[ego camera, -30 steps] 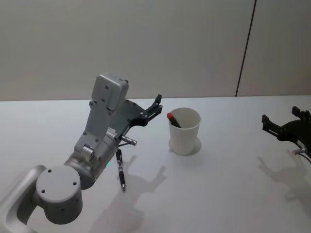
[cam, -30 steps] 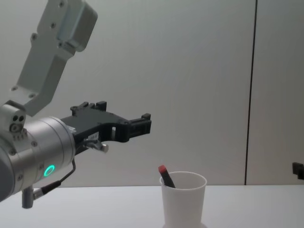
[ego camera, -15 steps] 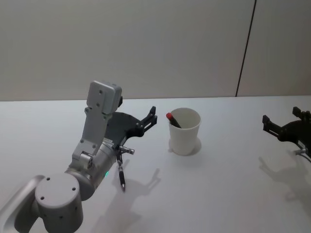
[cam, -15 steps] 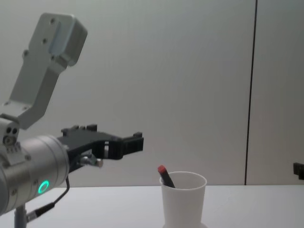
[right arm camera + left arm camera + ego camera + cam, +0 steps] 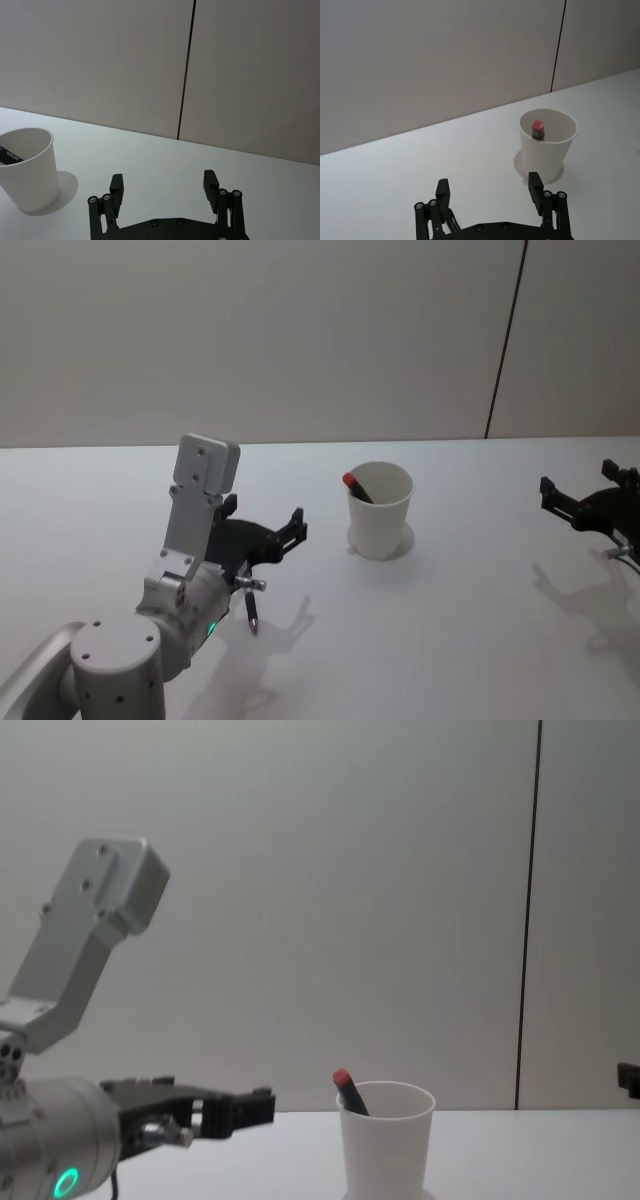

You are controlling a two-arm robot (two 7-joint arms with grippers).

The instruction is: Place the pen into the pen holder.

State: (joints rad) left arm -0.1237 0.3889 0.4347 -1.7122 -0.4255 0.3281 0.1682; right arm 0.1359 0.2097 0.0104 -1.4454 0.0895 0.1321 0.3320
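The pen holder (image 5: 381, 515) is a white paper cup standing upright at mid-table, also seen in the left wrist view (image 5: 548, 147), right wrist view (image 5: 26, 170) and chest view (image 5: 386, 1145). A dark pen with a red cap (image 5: 354, 485) leans inside it (image 5: 537, 128) (image 5: 347, 1088). My left gripper (image 5: 296, 526) hangs open and empty, low over the table, left of the cup and apart from it (image 5: 489, 187) (image 5: 258, 1108). A second dark pen (image 5: 251, 614) lies on the table under that arm, partly hidden. My right gripper (image 5: 577, 478) is open and idle at the far right (image 5: 163, 185).
The white table (image 5: 450, 620) runs back to a plain wall with a dark vertical seam (image 5: 505, 340). Bare table lies between the cup and the right gripper.
My left arm has dropped and drawn back from above the cup's left side towards the table and my body, fingers still open. The cup, both pens and the right arm have not moved.
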